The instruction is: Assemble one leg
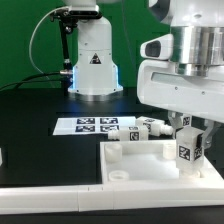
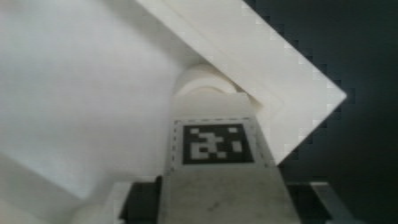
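My gripper (image 1: 187, 140) is shut on a white leg (image 1: 187, 148) with a black-and-white tag on its side. It holds the leg upright over the near right corner of the large white square panel (image 1: 150, 172). In the wrist view the leg (image 2: 217, 140) runs from between my fingers to the panel (image 2: 89, 90), and its far end meets the panel at the corner hole. Whether the stub is in the hole is hidden. Two more legs (image 1: 152, 126) lie on the table behind the panel.
The marker board (image 1: 95, 125) lies on the black table behind the panel. The arm's white base (image 1: 93, 60) stands at the back. A long white bar (image 1: 50, 200) runs along the front edge of the exterior view.
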`<state>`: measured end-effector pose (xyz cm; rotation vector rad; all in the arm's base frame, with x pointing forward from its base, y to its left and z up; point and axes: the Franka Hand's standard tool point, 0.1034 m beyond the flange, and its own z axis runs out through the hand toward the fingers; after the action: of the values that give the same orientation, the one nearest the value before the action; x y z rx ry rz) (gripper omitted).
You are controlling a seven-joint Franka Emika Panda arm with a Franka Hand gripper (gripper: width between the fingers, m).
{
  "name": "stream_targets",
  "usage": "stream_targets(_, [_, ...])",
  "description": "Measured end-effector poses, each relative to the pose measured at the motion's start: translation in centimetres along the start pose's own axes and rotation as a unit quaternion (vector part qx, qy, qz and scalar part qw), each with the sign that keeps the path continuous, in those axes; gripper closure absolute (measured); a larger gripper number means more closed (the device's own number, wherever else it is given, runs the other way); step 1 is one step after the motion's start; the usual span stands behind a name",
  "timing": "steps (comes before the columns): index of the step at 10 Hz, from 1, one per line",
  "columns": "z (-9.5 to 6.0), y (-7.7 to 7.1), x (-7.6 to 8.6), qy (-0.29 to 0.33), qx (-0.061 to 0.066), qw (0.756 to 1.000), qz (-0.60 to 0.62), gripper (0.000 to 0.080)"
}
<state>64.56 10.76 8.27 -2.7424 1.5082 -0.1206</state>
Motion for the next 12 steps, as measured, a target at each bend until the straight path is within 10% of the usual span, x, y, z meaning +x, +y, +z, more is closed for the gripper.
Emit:
stream_targets(4, [0.15,0.15,-0.75,-0.025,0.023,0.962,0.270,0.0512])
stream_targets(7, [0.22,0.09,-0.56,-0.018,0.028,0.978,0.204,0.0438])
stream_targets(9, [0.52,0.26,-0.64,-0.008,0.035,0.999,0.007,0.0179])
stream_targets(12, [0.75,0.58,-0.54,-0.005,0.033,0.994,-0.109,0.0155])
